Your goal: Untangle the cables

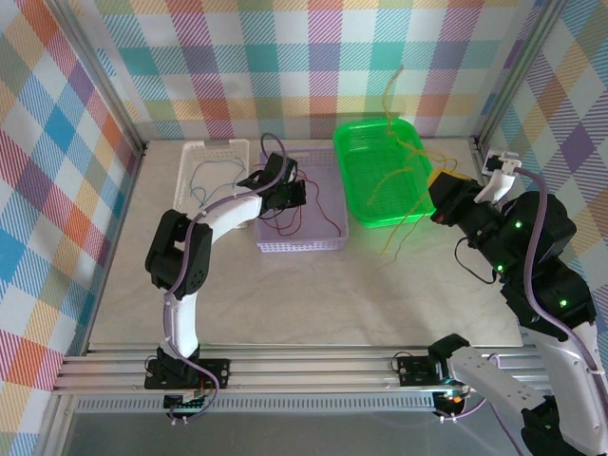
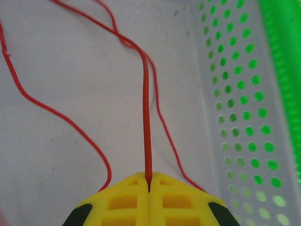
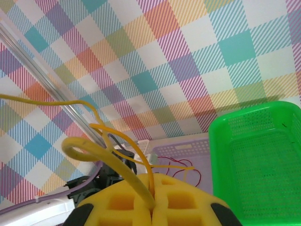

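In the left wrist view my left gripper (image 2: 148,187) is shut on a thin red cable (image 2: 146,117) that runs straight out from its yellow fingertips, with more red loops lying on the tray floor. From above, the left gripper (image 1: 290,195) sits low in the purple tray (image 1: 302,246) among the red cable (image 1: 328,204). My right gripper (image 3: 153,200) is shut on yellow cables (image 3: 84,147) that arch out of its jaws. It (image 1: 435,182) hovers at the right edge of the green tray (image 1: 353,152); the yellow cables (image 1: 394,176) hang from it in the air, and that tray is empty.
A white tray (image 1: 214,147) at the back left holds thin blue and green cables (image 1: 204,176). The green tray (image 2: 282,70) stands right beside the purple tray's perforated wall (image 2: 230,117). Checkered walls close in the back and both sides.
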